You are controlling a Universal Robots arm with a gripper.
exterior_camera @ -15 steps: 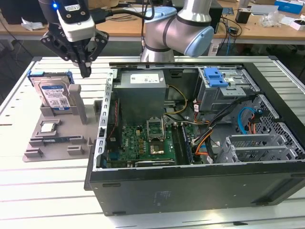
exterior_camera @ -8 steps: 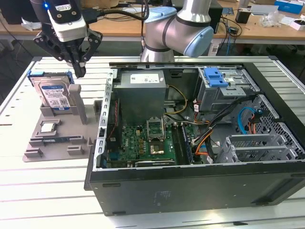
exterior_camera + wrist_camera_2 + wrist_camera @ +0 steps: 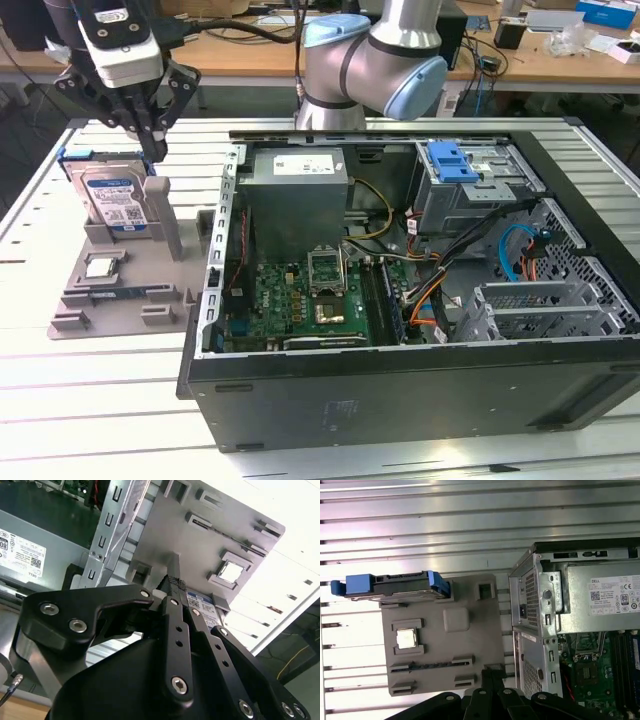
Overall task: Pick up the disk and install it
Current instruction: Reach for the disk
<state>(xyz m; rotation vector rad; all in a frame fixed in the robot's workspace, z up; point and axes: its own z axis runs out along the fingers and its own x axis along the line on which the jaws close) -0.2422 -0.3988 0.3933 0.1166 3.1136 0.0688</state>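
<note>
I am hovering my claw (image 3: 152,140) just above the disk (image 3: 112,198), with the fingers pressed together and pinching nothing. The disk is standing on its long edge in a slot of the grey fixture (image 3: 120,305). Its label is facing the camera in the exterior view, and its blue carrier bracket is jutting past the slot at the end farther from my tips. My tips are pointing down at the disk's upper corner nearest the computer case (image 3: 400,400). I cannot tell whether they are touching that top edge.

Below me, the fixture's flat part is lying low and carrying the small square chip (image 3: 406,638) in its pocket, apart from the disk. The case's metal wall is rising just beside the fixture, leaving a narrow strip of slatted table (image 3: 100,400) between them. Beyond the disk's bracket end, open slats are running out to the table's edge. Inside the case, the drive cage (image 3: 480,190) with its blue latch (image 3: 448,160) is sitting well apart from my claw.
</note>
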